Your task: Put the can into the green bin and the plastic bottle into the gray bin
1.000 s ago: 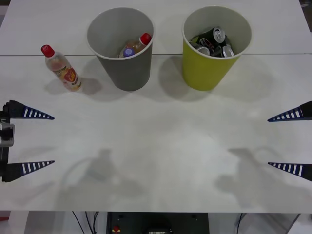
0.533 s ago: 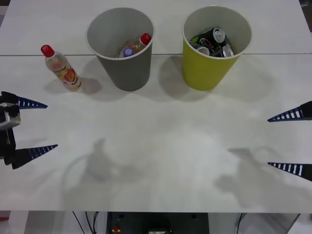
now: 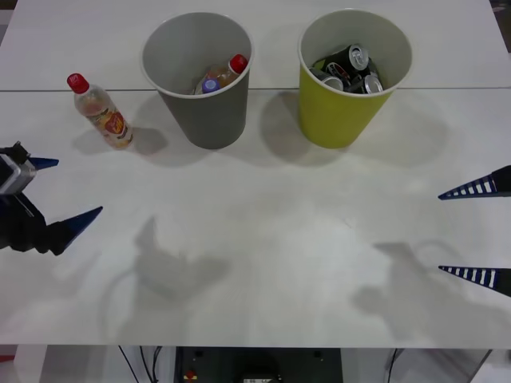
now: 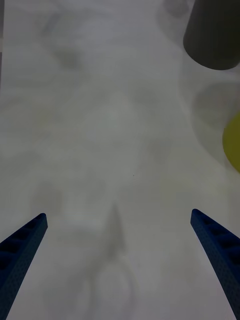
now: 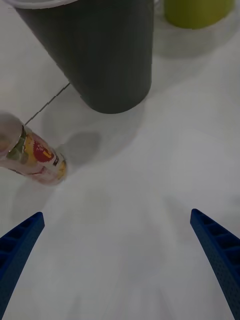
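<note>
Near plastic bottle [image 3: 100,111], tilted open left claw [image 3: 57,195]

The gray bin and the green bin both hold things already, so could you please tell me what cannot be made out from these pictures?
- Gray bin, front view: its wall hides all but the tops of two bottles, so anything beneath them cannot be told.
- Green bin, front view: the cans are piled; their number is unclear.
- Plastic bottle, left wrist view: the frame edge cuts off its cap.
- Left pincer, front view: the edge cuts off its body.

White table [image 3: 263,239]; purple-capped bottle [image 3: 211,84] inside gray bucket.
</note>
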You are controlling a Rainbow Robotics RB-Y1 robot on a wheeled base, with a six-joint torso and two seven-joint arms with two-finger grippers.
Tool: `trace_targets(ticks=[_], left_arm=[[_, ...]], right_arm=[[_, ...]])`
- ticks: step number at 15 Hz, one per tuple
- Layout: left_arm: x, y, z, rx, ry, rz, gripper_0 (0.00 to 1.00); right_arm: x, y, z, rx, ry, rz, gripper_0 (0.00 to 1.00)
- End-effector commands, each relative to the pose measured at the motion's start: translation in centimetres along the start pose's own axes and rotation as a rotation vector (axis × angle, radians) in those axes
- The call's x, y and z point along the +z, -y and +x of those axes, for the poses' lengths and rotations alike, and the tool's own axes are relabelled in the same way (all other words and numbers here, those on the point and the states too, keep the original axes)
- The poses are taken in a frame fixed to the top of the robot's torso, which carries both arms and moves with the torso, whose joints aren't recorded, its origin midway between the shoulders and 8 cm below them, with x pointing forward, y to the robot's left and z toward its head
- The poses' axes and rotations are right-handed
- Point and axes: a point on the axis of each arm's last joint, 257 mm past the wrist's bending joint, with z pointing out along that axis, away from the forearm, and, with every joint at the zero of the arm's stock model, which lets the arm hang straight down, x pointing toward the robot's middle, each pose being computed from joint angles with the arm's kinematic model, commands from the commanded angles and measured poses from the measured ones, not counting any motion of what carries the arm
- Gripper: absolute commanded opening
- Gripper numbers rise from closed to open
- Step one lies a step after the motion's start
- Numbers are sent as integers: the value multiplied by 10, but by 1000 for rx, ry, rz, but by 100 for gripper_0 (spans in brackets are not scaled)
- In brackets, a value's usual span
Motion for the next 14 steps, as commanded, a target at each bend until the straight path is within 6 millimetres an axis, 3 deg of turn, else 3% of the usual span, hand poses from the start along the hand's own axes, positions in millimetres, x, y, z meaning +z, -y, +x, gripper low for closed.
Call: trace_targets(ticks=[1,6,14], left_arm=[[11,-3,1,-140,69,-70,100],[33,-16,15,-257,171,-158,100],[79,-63,48,-367,320,-344,100]], right_arm=[[0,0,0,0,0,0,100],[0,0,0,0,0,0,100],[0,0,0,0,0,0,100]])
